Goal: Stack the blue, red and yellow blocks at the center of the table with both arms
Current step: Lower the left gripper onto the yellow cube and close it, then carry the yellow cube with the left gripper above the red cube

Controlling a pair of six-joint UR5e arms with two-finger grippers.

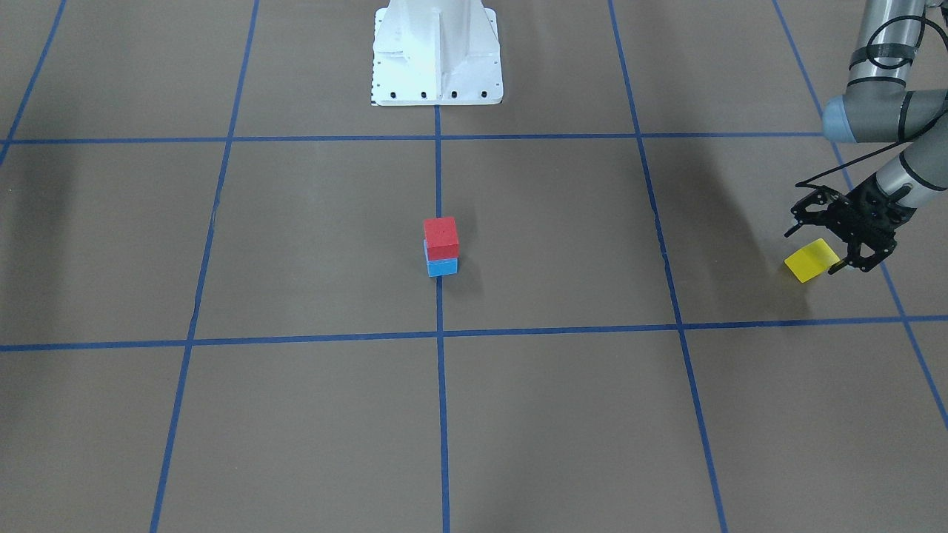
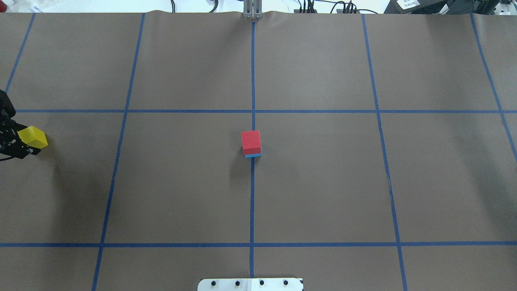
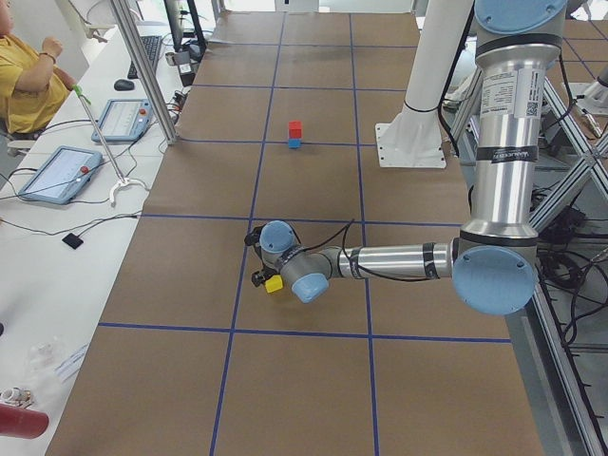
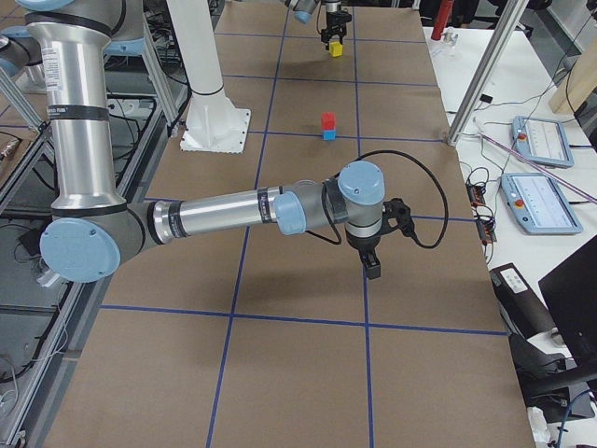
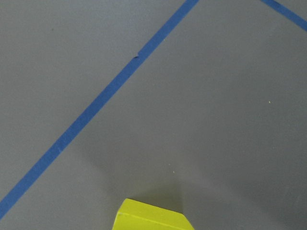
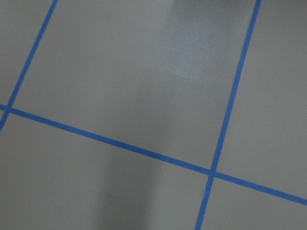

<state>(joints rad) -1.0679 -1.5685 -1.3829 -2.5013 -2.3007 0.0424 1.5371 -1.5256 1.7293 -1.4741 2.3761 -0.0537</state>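
Observation:
A red block (image 1: pixel 441 235) sits on a blue block (image 1: pixel 443 266) at the table's center, on the middle tape line; the stack also shows in the overhead view (image 2: pixel 251 142). My left gripper (image 1: pixel 813 252) is far off on my left side, with its fingers on either side of a tilted yellow block (image 1: pixel 812 260), still open just above the table. The yellow block's top edge shows at the bottom of the left wrist view (image 5: pixel 152 218). My right gripper (image 4: pixel 373 266) shows only in the exterior right view, well above bare table; I cannot tell whether it is open or shut.
The white robot base (image 1: pixel 437 52) stands at the table's robot-side edge. Blue tape lines (image 2: pixel 252 202) divide the brown table into squares. An operator (image 3: pixel 24 81) and tablets (image 3: pixel 57 171) are on a side table beyond the far edge.

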